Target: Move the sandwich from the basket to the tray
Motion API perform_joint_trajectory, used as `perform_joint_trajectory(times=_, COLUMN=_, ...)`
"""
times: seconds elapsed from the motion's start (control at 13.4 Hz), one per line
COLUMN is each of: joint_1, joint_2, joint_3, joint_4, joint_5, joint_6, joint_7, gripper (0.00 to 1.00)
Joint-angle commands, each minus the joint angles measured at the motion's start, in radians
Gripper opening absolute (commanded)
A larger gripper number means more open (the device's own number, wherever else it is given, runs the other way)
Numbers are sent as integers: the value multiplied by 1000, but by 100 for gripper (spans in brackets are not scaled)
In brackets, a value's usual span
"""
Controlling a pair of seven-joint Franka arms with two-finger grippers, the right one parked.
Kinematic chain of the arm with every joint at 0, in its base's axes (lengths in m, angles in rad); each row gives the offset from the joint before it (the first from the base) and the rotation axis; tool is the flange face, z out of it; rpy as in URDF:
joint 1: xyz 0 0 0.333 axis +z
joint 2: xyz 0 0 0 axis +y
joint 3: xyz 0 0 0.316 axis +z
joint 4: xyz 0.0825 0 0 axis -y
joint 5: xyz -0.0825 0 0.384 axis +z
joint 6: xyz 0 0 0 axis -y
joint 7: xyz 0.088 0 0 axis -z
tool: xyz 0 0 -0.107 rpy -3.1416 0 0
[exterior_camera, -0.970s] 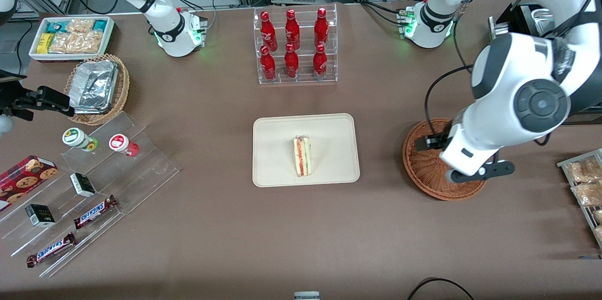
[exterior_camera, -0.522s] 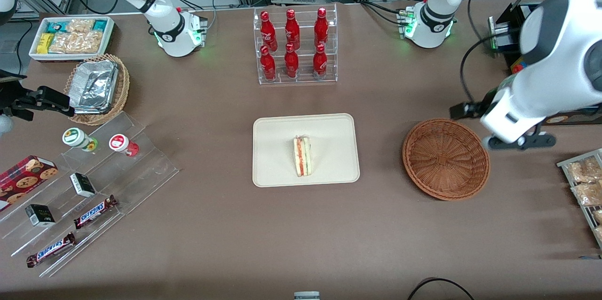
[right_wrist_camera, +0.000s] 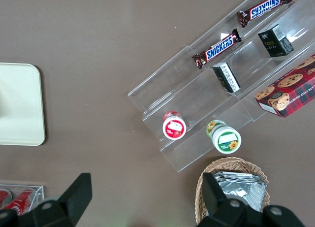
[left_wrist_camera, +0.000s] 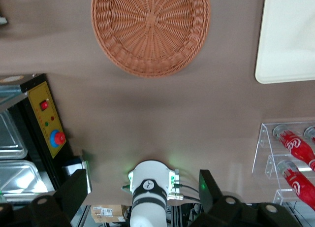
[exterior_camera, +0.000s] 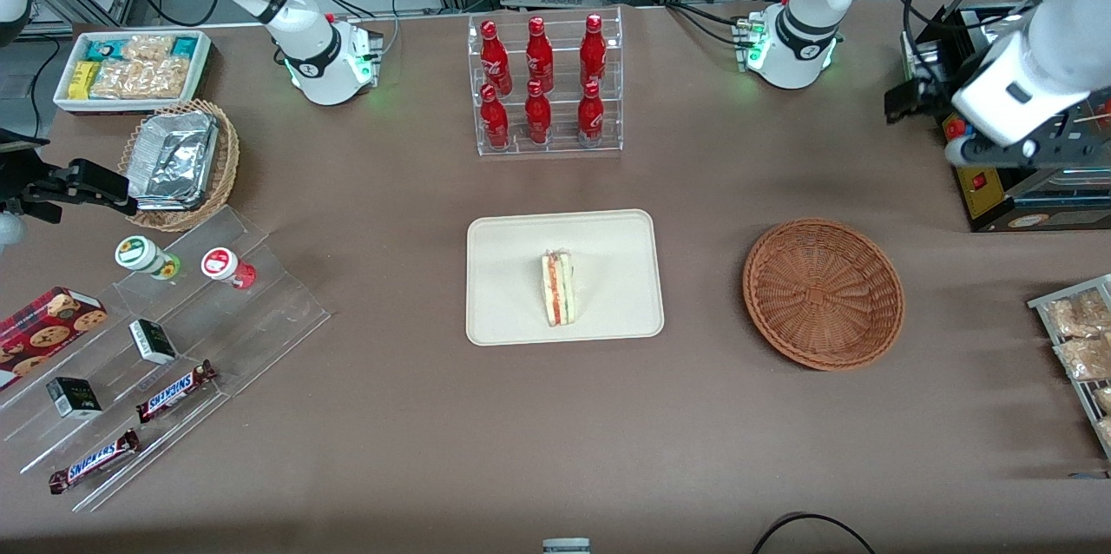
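Gripper: fingers spread, empty, well above the round reddish-brown wicker basket.
Sandwich wedge: on the cream rectangular tray, beside that basket (task looks done).

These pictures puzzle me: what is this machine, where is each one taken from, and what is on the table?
Two white robot arms stand at a brown table. One picture looks down from the front; the other two come from cameras on the arms' wrists. A sandwich lies on a cream tray. Toward the working arm's end sits an empty wicker basket. The working arm's gripper hangs high above the table near its base, fingers spread, holding nothing. Red bottles stand in a clear rack.
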Motion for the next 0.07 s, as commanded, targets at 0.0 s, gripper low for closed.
perform_joint_trajectory(times=0.0, joint_1=15, joint_2=-53, joint_3=-11, joint_4=-32, joint_5=-2, joint_6=-29, joint_7=15, gripper=100)
